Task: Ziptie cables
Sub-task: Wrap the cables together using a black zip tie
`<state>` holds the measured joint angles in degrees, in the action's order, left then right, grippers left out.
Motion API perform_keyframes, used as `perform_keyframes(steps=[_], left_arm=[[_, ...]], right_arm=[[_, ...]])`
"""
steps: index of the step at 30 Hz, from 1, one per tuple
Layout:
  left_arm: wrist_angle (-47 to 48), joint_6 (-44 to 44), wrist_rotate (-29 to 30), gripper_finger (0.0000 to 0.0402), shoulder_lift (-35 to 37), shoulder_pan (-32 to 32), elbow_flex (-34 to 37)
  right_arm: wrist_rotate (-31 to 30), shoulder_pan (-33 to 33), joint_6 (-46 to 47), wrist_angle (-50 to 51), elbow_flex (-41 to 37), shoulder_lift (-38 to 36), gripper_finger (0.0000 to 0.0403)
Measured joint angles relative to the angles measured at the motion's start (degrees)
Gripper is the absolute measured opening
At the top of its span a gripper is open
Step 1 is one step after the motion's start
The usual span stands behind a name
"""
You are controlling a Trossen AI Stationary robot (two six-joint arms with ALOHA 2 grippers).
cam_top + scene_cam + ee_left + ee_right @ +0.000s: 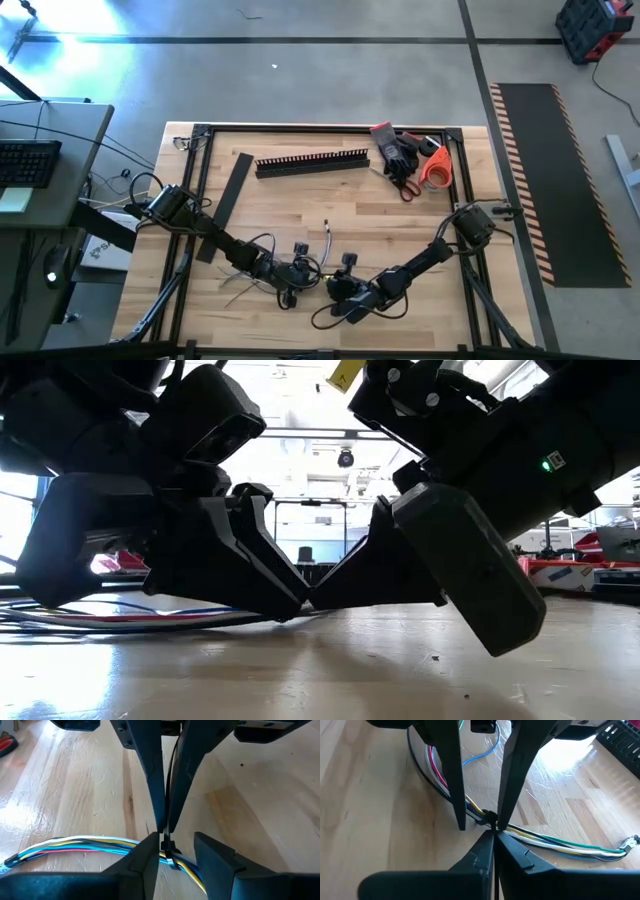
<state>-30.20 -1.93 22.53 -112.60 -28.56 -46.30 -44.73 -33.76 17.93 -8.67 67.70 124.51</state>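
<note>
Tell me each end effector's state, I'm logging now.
Left end effector: open, straddling the cables.
Right end effector: closed on the zip tie.

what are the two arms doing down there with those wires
Both arms are bent low over the near middle of the wooden table, their grippers meeting tip to tip over the cables. The left gripper straddles the bundle with fingers apart. The right gripper is pinched shut on a thin black zip tie wrapped around the bundle. A black slotted duct, gloves and scissors lie untouched at the far side.
</note>
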Motion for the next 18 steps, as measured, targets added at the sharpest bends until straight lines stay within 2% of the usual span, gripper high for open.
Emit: perform_keyframes(steps=[5, 13, 18], left_arm=[[-0.04, -0.05, 0.48, 0.0094, 0.0, 0.0, 0.0], [-0.17, 0.39, 0.67, 0.0015, 0.0, 0.04, 0.0], [0.12, 0.47, 0.96, 0.0009, 0.0, 0.04, -0.04]], right_arm=[[0.02, -0.02, 0.0, 0.02, 0.0, 0.0, 0.0001], [0.39, -0.04, 0.0, 0.29, 0.0, 0.01, 0.0], [0.66, -0.71, 1.72, 1.83, 0.0, 0.0, 0.0]])
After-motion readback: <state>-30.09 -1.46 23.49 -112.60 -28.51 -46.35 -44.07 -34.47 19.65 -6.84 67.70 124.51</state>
